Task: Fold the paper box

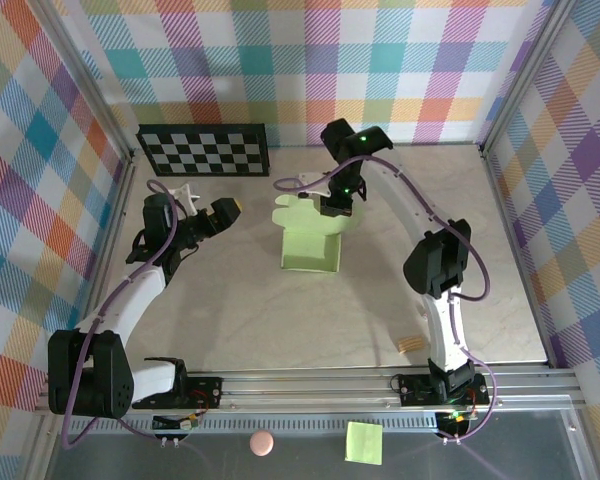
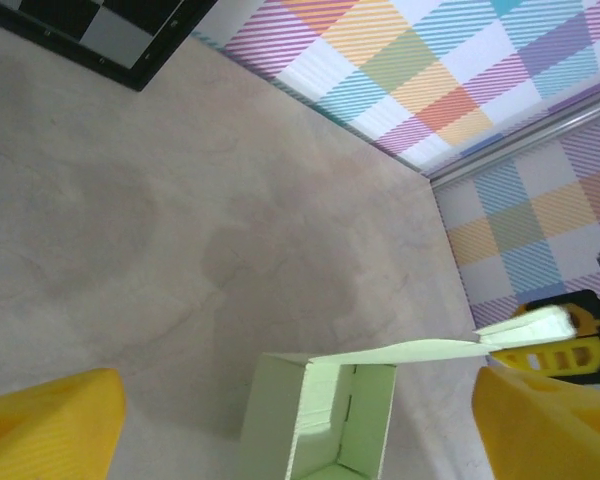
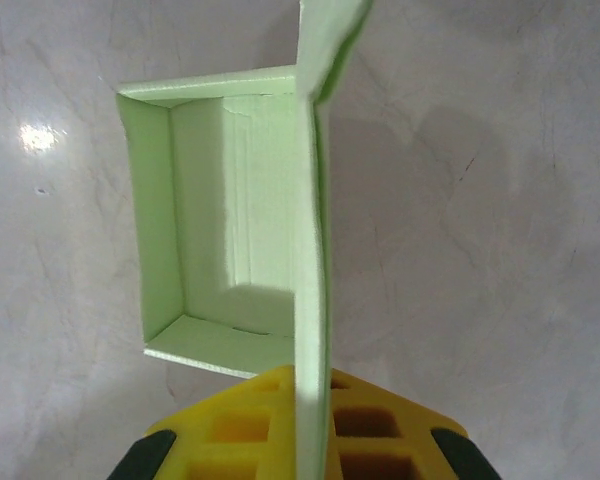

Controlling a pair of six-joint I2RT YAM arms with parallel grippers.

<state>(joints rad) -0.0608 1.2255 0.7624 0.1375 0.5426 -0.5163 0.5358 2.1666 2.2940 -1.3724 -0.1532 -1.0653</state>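
Box [image 1: 312, 243]: mid-table [image 1: 280, 320], part-folded, open-topped, one flap [image 3: 310, 200] raised at its far side. Right gripper [image 1: 338, 205]: clenched on that flap. Left gripper [image 1: 225, 213]: fingers spread, holding nothing; left of box, apart from it.

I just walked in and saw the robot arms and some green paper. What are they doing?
The two arms are folding a paper box on the table. The box is part done: its side walls stand up like an open tray. The right gripper is shut on a long flap at the far side of the box. The left gripper is open and sits off to the side, not touching the box.
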